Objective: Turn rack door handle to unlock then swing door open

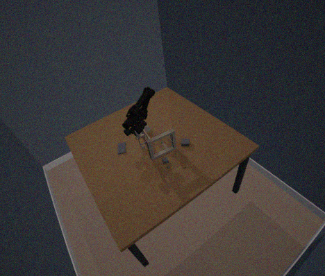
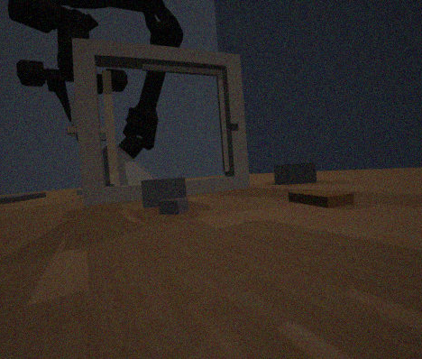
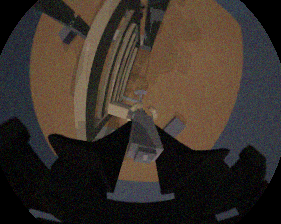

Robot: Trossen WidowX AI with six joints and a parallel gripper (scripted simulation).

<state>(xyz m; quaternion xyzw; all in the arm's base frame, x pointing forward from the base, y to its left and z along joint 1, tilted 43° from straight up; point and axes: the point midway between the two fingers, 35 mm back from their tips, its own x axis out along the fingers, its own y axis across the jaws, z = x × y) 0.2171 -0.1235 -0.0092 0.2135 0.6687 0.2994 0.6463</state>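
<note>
The pale frame [image 1: 162, 135] [image 2: 159, 50] stands upright on the table. The slatted door [image 2: 109, 131] [image 3: 81, 95] is swung far open behind it. It shows nearly edge-on in the exterior view, roughly square to the frame; its exact angle cannot be read. My gripper [image 1: 139, 134] [image 3: 141, 125] is shut on the grey handle [image 3: 147, 136], at the door's free side. In the exterior view, a short pale bar [image 2: 71, 131] juts sideways behind the frame's left post; it looks like the handle lying turned. The fingertips are partly hidden there by that post.
On the table [image 1: 107, 180] [image 2: 197, 293], a flat grey block [image 1: 121, 148] lies left of the frame, another block [image 1: 185, 142] [image 2: 295, 173] right of it, and a small block [image 1: 165, 160] [image 2: 175, 206] in front. A brown flat piece [image 2: 321, 198] lies at the right.
</note>
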